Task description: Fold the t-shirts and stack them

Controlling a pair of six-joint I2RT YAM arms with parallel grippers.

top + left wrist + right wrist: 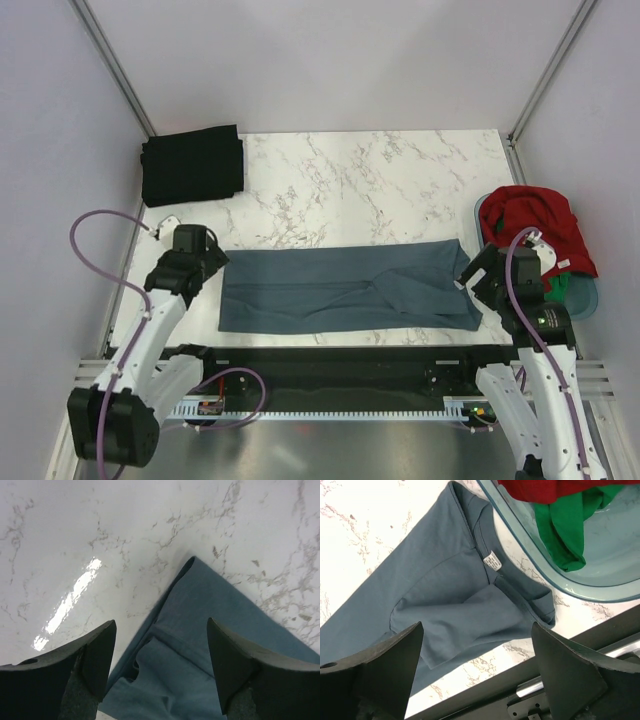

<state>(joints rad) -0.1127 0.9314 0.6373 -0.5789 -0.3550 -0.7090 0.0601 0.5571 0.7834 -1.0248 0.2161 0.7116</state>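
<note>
A slate blue-grey t-shirt (345,288) lies folded into a long strip across the front of the marble table. My left gripper (220,264) hovers open over its left end, and the cloth (210,630) shows between the spread fingers (161,622), untouched. My right gripper (468,276) is open above the collar end (445,590), fingers wide apart (477,625) with nothing in them. At the back left corner sits a black t-shirt (193,165), folded square. The red t-shirt (530,215) and the green one (567,525) lie crumpled in the tub.
The pale blue plastic tub (600,575) sits at the table's right edge, close to my right arm. A black rail (340,360) runs along the front edge, just below the strip. White walls with metal posts enclose the back and sides.
</note>
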